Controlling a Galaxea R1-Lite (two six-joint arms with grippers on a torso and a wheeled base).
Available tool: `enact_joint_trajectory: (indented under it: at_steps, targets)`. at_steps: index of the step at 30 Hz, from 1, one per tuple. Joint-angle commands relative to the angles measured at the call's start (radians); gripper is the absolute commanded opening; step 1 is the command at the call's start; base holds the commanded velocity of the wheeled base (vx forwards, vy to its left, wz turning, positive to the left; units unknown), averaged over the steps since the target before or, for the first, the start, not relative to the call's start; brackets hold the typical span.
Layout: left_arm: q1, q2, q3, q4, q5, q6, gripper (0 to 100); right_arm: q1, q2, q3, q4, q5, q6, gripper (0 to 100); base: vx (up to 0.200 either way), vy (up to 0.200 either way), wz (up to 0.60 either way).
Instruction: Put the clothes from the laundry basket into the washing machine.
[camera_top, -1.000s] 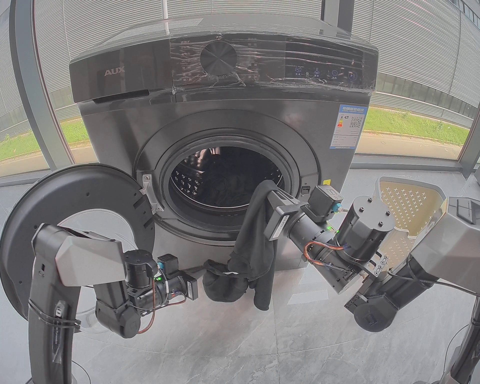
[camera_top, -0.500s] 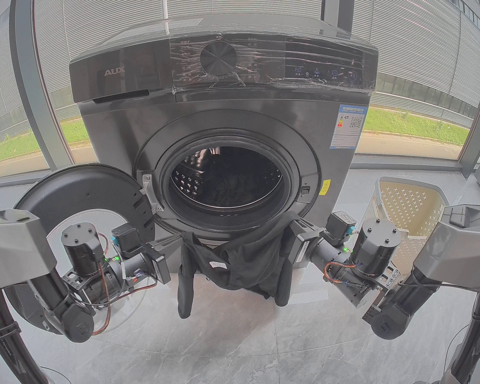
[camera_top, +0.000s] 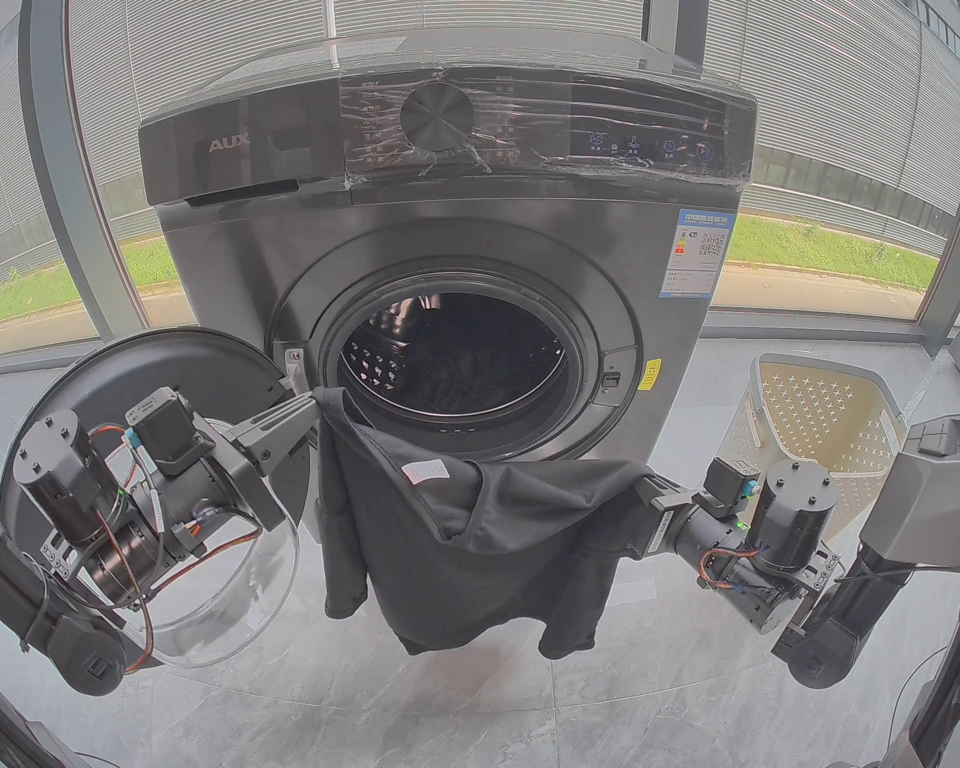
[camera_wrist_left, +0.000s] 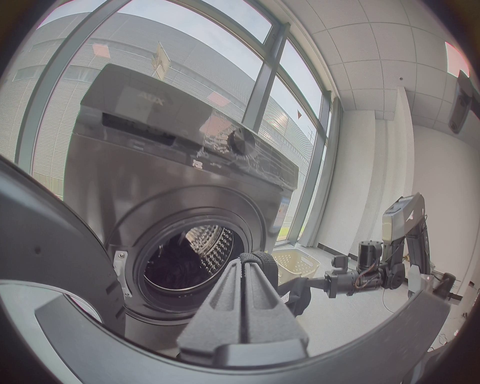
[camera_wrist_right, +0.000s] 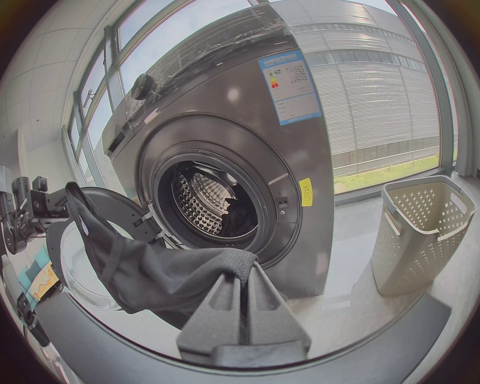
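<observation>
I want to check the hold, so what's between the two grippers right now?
A dark garment, spread from the left gripper to the right gripper, each shut on one edge, hanging before the washer. The head view shows it.

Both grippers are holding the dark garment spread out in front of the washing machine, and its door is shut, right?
Not quite: the door is open, swung aside to the robot's left, as the head view shows. The left gripper and right gripper do hold the dark garment spread before the washing machine.
</observation>
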Motion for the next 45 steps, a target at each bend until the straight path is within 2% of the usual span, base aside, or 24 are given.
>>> enact_joint_trajectory:
  at_steps: [1, 5, 10, 20, 25, 29, 31, 37, 45]
  targets:
    - [0.029, -0.049, -0.007, 0.001, 0.001, -0.013, 0, -0.02, 0.023, 0.01, 0.0, 0.003, 0.01, 0, 0.0, 0.0, 0.0]
    - [0.044, -0.052, -0.008, 0.001, 0.001, -0.032, 0, -0.038, 0.039, 0.012, 0.0, 0.01, 0.053, 0, 0.0, 0.0, 0.0]
    - [0.045, -0.054, -0.005, 0.001, 0.001, -0.032, 0, -0.04, 0.072, 0.009, -0.001, 0.012, 0.084, 0, 0.0, 0.0, 0.0]
    - [0.05, -0.054, -0.001, 0.001, 0.001, -0.032, 0, -0.052, 0.078, -0.007, -0.001, 0.012, 0.084, 0, 0.0, 0.0, 0.0]
    - [0.033, -0.052, 0.001, 0.001, 0.001, -0.029, 0, -0.034, 0.08, 0.005, -0.001, 0.014, 0.087, 0, 0.0, 0.0, 0.0]
    - [-0.005, -0.038, -0.02, 0.001, 0.004, -0.026, 0, 0.021, 0.115, 0.021, 0.0, 0.04, 0.087, 0, 0.0, 0.0, 0.0]
    - [-0.011, -0.026, -0.037, 0.002, 0.004, -0.026, 0, 0.021, 0.169, 0.015, -0.001, 0.06, 0.084, 0, 0.0, 0.0, 0.0]
    - [-0.016, 0.008, -0.051, 0.002, 0.004, -0.023, 0, 0.029, 0.286, -0.048, 0.0, 0.099, 0.076, 0, 0.0, 0.0, 0.0]
    - [-0.034, 0.008, -0.042, 0.002, 0.007, -0.023, 0, 0.046, 0.425, -0.131, -0.001, 0.102, 0.07, 0, 0.0, 0.0, 0.0]
